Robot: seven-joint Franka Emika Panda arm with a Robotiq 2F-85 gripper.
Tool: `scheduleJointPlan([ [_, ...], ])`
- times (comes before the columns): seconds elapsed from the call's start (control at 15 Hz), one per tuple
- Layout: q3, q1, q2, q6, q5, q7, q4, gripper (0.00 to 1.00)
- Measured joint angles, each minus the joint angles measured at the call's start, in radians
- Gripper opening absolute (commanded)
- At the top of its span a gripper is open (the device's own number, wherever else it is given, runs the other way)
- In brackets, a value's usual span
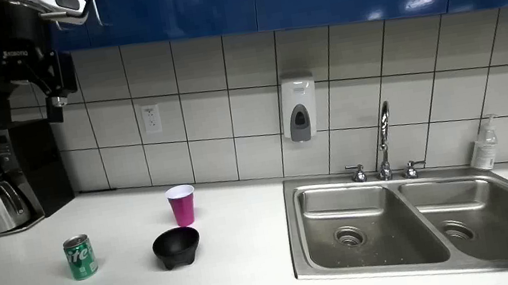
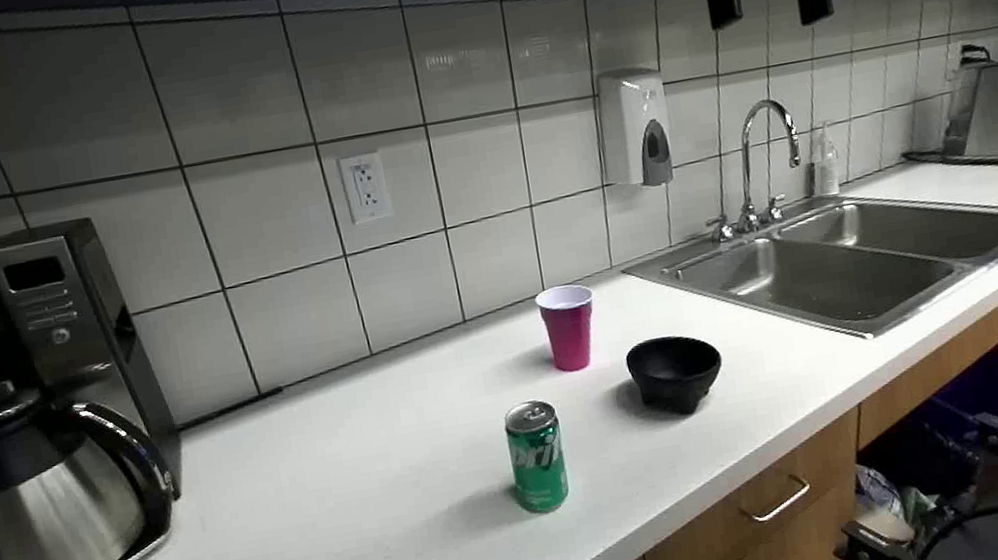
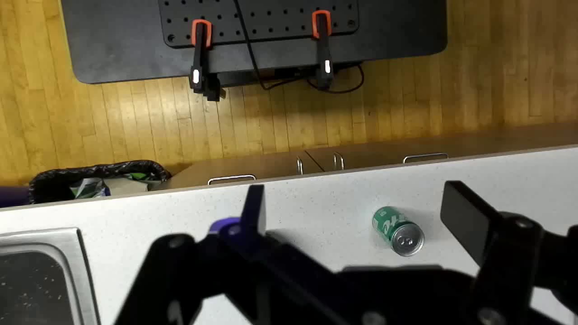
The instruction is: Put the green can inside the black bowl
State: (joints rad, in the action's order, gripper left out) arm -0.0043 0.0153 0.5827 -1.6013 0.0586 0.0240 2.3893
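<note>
The green can [image 1: 81, 259] stands upright on the white counter in both exterior views [image 2: 538, 461]. The black bowl [image 1: 176, 246] stands upright near it, toward the sink, also in both exterior views [image 2: 675, 372]; its visible inside looks empty. My gripper [image 1: 28, 111] is high above the counter, open and empty; it shows in both exterior views [image 2: 771, 6]. In the wrist view, the can [image 3: 393, 230] shows below and between the spread fingers [image 3: 356, 203], nearer the right one. There the left finger covers the bowl's likely place; a bluish rounded edge shows beside it.
A pink cup [image 1: 183, 208] stands just behind the bowl, toward the wall. A coffee maker [image 2: 70, 321] with a steel carafe [image 2: 41, 509] is at the counter's end. A double sink [image 1: 380, 265] with a faucet [image 1: 384, 142] lies beyond the bowl. Blue cabinets [image 1: 171, 7] hang above.
</note>
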Motion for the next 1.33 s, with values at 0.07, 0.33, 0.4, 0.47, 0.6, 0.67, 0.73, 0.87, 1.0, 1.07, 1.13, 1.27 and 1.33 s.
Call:
scheduleJointPlan([
  [0.07,0.0,0.0,0.0,0.0,0.0,0.0,0.0,1.0],
  [0.33,0.0,0.0,0.0,0.0,0.0,0.0,0.0,1.0],
  [0.4,0.0,0.0,0.0,0.0,0.0,0.0,0.0,1.0],
  [0.47,0.0,0.0,0.0,0.0,0.0,0.0,0.0,1.0],
  [0.6,0.0,0.0,-0.002,-0.001,0.0,0.0,0.0,1.0],
  [0.67,0.002,0.0,-0.004,-0.004,0.0,0.0,0.0,1.0],
  [0.73,0.004,0.001,-0.008,-0.01,0.0,-0.001,0.0,1.0],
  [0.87,0.014,0.009,-0.022,-0.029,0.0,-0.001,0.001,1.0],
  [1.0,0.029,0.019,-0.044,-0.059,0.0,-0.001,0.001,1.0],
  [1.07,0.036,0.026,-0.058,-0.076,0.0,-0.001,0.0,1.0],
  [1.13,0.042,0.032,-0.072,-0.09,0.0,-0.001,0.001,1.0],
  [1.27,0.05,0.043,-0.102,-0.121,0.0,-0.002,0.0,1.0],
  [1.33,0.052,0.049,-0.116,-0.134,0.0,-0.002,0.0,1.0],
])
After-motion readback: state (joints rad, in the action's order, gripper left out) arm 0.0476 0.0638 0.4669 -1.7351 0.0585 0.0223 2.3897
